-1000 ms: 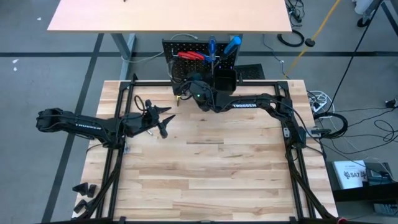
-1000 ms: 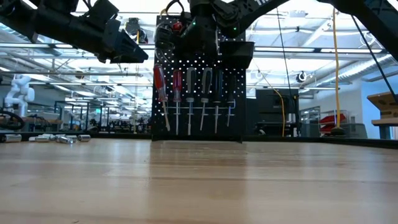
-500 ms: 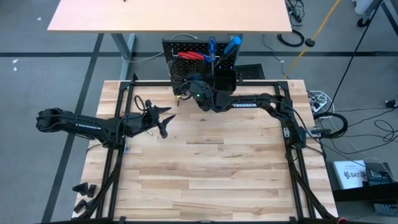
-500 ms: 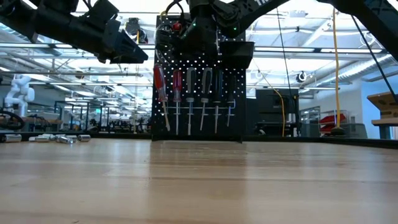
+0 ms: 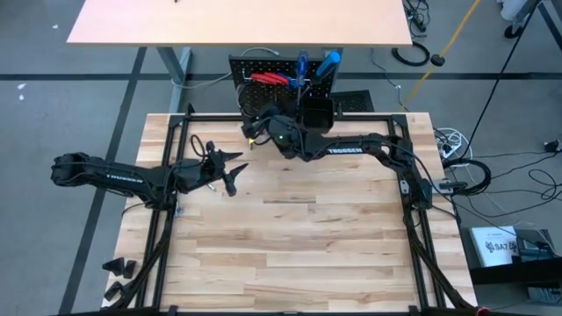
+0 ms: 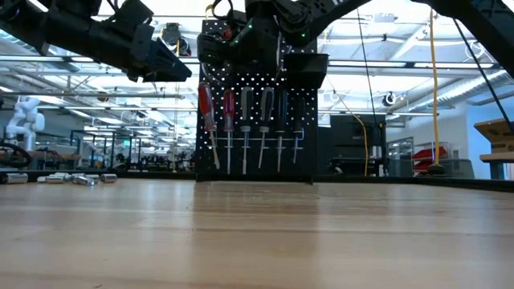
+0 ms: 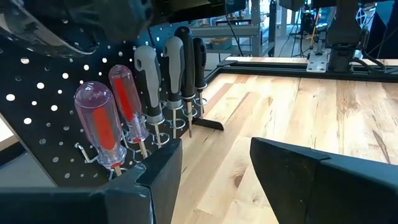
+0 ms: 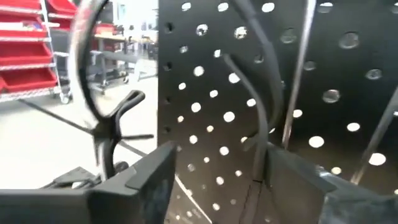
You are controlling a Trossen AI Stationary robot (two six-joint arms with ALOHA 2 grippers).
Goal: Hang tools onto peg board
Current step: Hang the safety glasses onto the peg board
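the peg board [image 5: 279, 77] stands upright at the far edge of the table [image 5: 290, 246], just beyond its middle. in the low view a row of screwdrivers [image 6: 245, 128] hangs on its hooks: two with clear red handles at the left, then grey and black ones, shafts pointing down. seen from above, red-handled tools [image 5: 270, 79] and blue-handled screwdrivers [image 5: 327, 61] sit along the top of the board beside the square black bin [image 5: 314, 113].

the right end effector [image 5: 256, 130] is raised close against the left part of the peg board; in its wrist view the two fingers [image 8: 140, 180] stand apart with a thin black glasses arm between them, facing the perforated panel, with black-framed glasses [image 8: 102, 106] at the panel's edge just beside one finger. whether the glasses rest on a hook cannot be told.

the left end effector [image 5: 230, 171] hovers above the table's left part, well apart from the board, its fingers [image 7: 155, 180] spread and empty
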